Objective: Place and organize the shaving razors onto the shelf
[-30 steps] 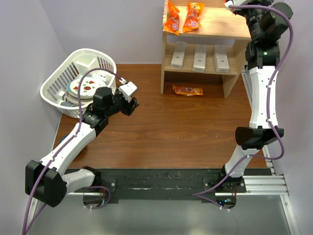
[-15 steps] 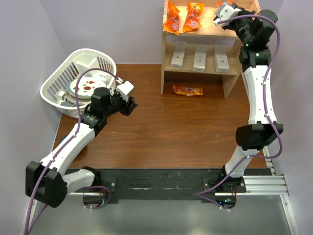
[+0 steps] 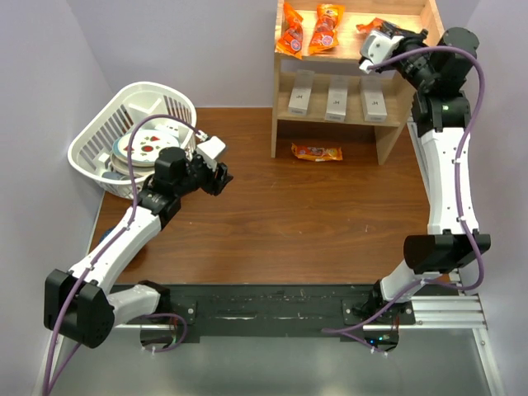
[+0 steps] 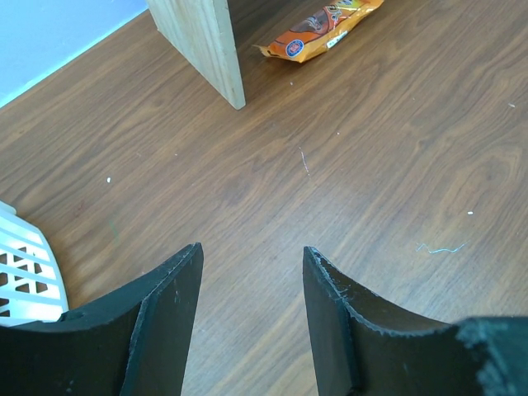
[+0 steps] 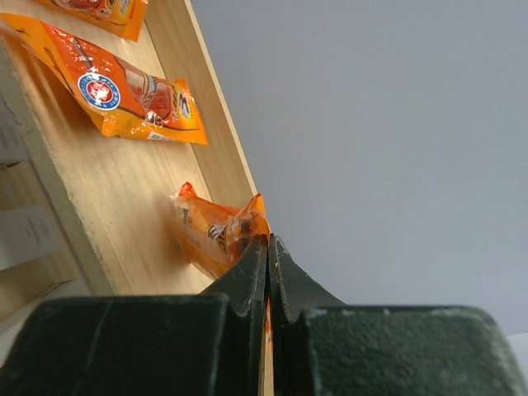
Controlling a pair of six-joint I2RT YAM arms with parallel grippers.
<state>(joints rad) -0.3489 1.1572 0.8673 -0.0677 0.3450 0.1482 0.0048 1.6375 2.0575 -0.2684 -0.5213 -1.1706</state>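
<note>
Razors (image 3: 337, 96): three white boxes stand in an evenly spaced row on the lower level of the shelf (image 3: 342, 51), apart from one another. We judge the razor part of the task all but complete. The work in hand is on the upper level.

1. Right hand (image 5: 267, 241): it is closed, and it appears to pinch the edge of an orange packet (image 5: 216, 233) that rests on the upper board at its right end, near the back rail.
2. We lay this packet flat, in line with the two packets (image 3: 326, 29) to its left and clear of the front edge.
3. We part the fingers only once the film rests on the wood, then lift straight away so that nothing is dragged.
4. We keep the wrist off the side panel, since a knock could topple the razors beneath.
5. Left hand (image 4: 252, 252): it is partly open and empty over the bench (image 4: 371, 165), beside the basket (image 3: 91, 148). We leave it parked.
6. One more packet (image 3: 317, 152) lies on the bench under the shelf.

Markings: each razor box carries a small dark mark, seemingly an "H'". The packets show a round red, white and blue badge whose text we cannot read.
</note>
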